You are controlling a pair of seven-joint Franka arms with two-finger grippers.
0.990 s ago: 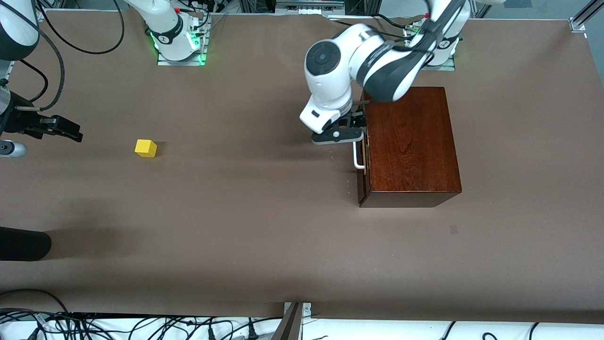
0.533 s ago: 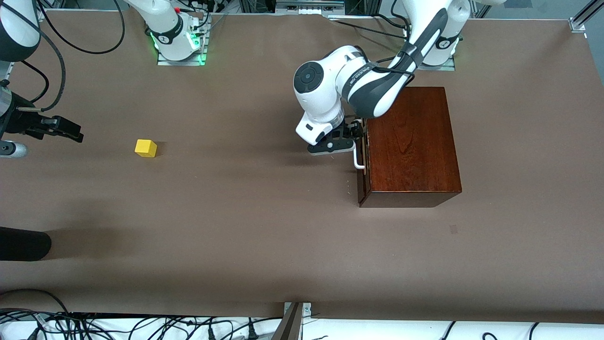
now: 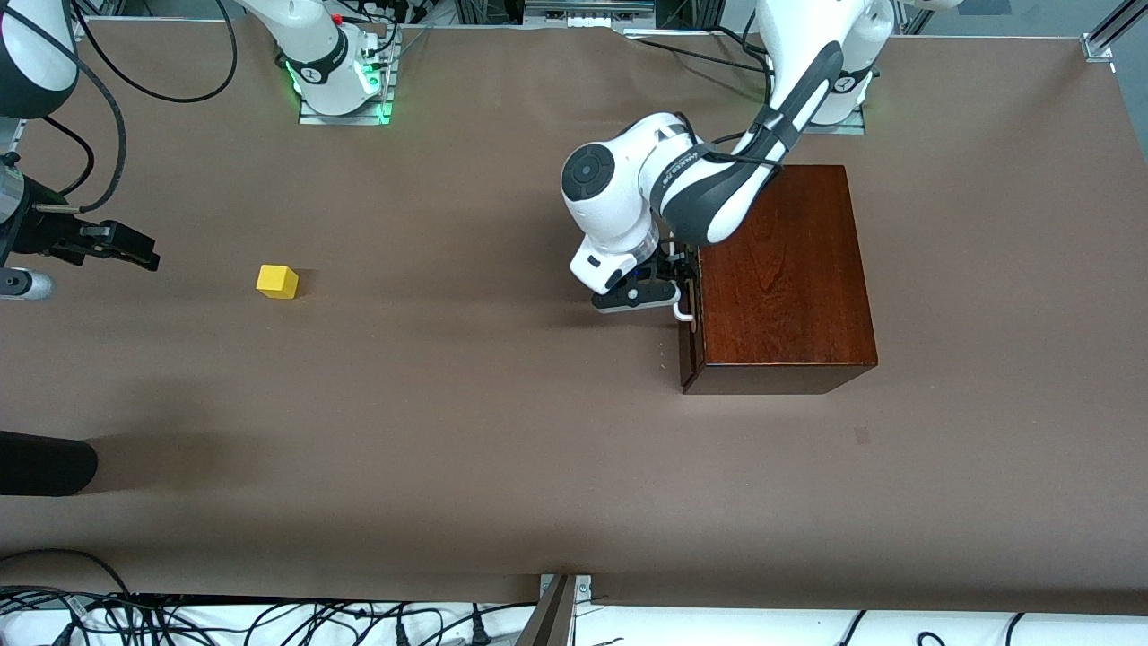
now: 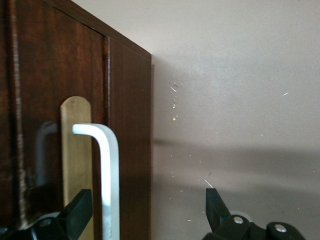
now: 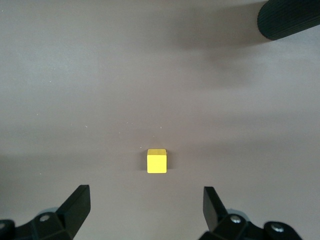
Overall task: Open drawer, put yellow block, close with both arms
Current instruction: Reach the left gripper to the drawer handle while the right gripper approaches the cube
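Both claws stand wide open, empty. I've brought the left claw [image 3: 679, 289] down the drawer [image 3: 690, 296] front so its fingers [image 4: 75, 212] now straddle the handle [image 4: 107, 175]; drawer shut, ready to grip. Right claw [image 5: 145, 210] waits over the block [image 3: 276, 281], toward the table's right-arm edge.

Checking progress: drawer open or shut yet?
Shut. The drawer front sits flush with the box; the open left gripper straddles its handle.

table [image 3: 502, 449]: brown, matte — a few pale specks
cables [image 3: 224, 619]: black tangle along the edge nearest the front camera
black cylinder [image 3: 45, 462]: at the right arm's end
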